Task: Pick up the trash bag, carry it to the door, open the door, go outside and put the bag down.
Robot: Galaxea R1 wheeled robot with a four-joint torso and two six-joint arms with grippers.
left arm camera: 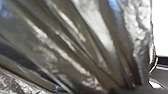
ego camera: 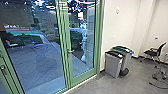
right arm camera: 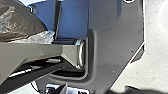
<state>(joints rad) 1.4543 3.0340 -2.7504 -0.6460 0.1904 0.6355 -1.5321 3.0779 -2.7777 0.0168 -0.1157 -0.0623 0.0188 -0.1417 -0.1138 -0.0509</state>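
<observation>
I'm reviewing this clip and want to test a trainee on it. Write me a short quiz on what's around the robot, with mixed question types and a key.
1. Multiple choice: in the head view, what colour is the frame of the glass door?
a) white
b) green
c) black

2. True or false: the office chair stands farther from the glass door than the two bins do.

3. Short answer: which thing named in the task shows as folded, shiny plastic in the left wrist view?

Key: 1. b; 2. true; 3. the trash bag.
</observation>
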